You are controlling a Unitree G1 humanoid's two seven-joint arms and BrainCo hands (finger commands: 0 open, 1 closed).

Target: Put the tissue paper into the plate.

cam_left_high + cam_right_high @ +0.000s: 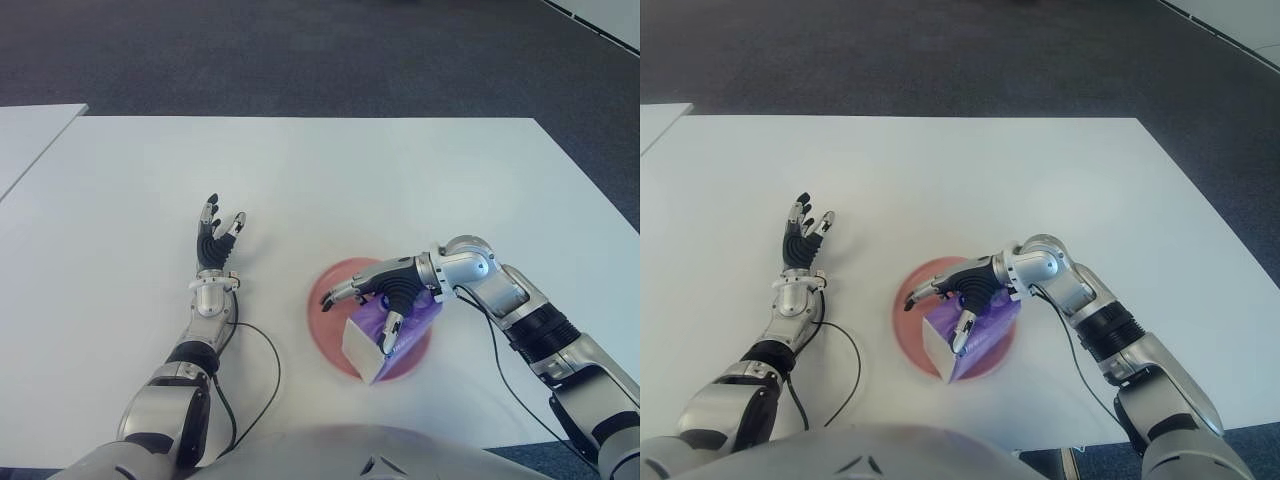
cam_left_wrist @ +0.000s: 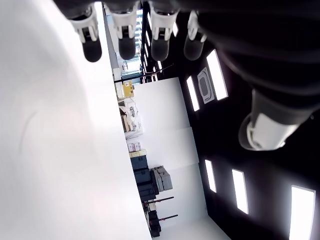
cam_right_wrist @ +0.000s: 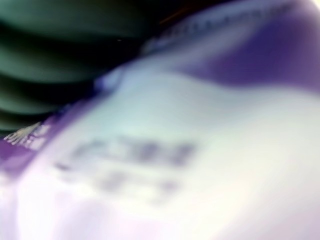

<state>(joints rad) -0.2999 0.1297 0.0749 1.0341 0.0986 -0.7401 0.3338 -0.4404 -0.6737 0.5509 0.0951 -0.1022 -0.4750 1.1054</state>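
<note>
The purple tissue pack (image 1: 385, 330) lies in the pink plate (image 1: 325, 300) near the table's (image 1: 330, 180) front edge; right hand (image 1: 385, 290) spread over it, left hand (image 1: 217, 240) spread apart

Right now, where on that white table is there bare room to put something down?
The far half of the table is bare, as is the strip between the left hand and the pink plate. The crowded spot is the plate itself: the purple tissue pack lies in it with the right hand over it.
</note>
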